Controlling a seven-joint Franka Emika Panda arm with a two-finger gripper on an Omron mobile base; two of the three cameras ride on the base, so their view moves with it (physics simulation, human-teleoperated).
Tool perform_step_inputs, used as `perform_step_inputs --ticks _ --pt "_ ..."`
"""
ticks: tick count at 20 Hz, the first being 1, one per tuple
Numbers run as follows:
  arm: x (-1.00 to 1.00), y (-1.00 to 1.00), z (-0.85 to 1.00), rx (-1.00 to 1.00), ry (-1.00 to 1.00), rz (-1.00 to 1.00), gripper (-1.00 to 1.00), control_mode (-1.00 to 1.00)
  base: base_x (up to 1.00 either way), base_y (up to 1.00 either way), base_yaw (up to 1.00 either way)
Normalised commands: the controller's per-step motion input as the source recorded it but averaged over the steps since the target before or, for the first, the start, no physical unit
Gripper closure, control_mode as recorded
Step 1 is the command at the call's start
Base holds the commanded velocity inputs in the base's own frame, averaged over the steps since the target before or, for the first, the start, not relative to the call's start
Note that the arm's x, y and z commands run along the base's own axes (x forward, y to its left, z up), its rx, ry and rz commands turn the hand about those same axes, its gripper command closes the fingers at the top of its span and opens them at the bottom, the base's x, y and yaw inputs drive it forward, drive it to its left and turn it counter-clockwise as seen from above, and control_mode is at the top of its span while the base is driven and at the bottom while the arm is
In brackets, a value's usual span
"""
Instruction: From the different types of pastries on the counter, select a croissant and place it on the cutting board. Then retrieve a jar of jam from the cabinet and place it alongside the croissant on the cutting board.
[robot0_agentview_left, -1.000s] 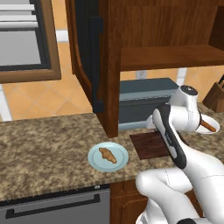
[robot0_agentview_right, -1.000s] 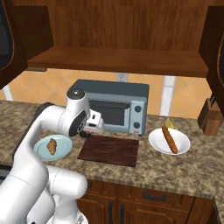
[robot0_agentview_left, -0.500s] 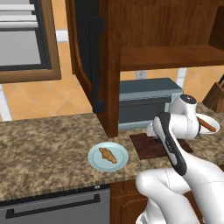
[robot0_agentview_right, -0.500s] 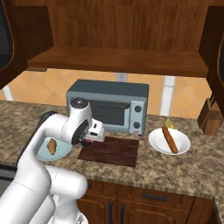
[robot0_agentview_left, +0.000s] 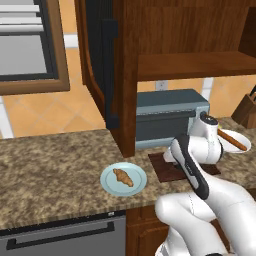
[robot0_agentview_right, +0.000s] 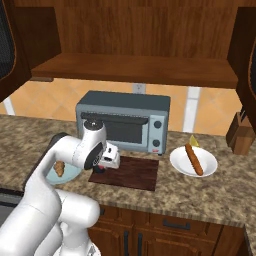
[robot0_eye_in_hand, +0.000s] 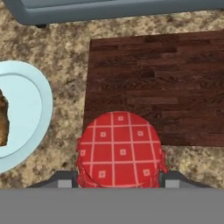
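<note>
Hand clamped on small red checked-lid jam jar, apparently above dark wooden cutting board edge; golden croissant unmoved on light blue plate.

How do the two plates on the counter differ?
The light blue plate holds the croissant; the white plate holds a long stick pastry. The blue one sits left of the cutting board in the right base view, the white one right. Both are round and rest on the granite counter.

No words, labels, brands or numbers can be read on anything here.
</note>
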Motion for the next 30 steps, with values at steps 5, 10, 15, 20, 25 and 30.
perform_step_inputs --ticks 5,10,15,20,25,30 --pt "0.53 0.01 -0.09 0.0 0.01 0.0 1.0 -1.0 0.0 0.0 0.0" --pt "0.3 0.0 -0.65 -0.02 0.0 0.0 1.0 -1.0 0.0 0.0 0.0" --pt "0.02 0.0 -0.13 0.0 0.0 0.0 1.0 -1.0 0.0 0.0 0.0" --pt "0.0 0.0 -0.09 0.0 0.0 0.0 1.0 -1.0 0.0 0.0 0.0" --pt "0.26 0.02 -0.65 -0.06 -0.02 0.0 1.0 -1.0 0.0 0.0 0.0" --pt "0.08 0.0 -0.23 0.0 -0.01 0.0 1.0 -1.0 0.0 0.0 0.0"
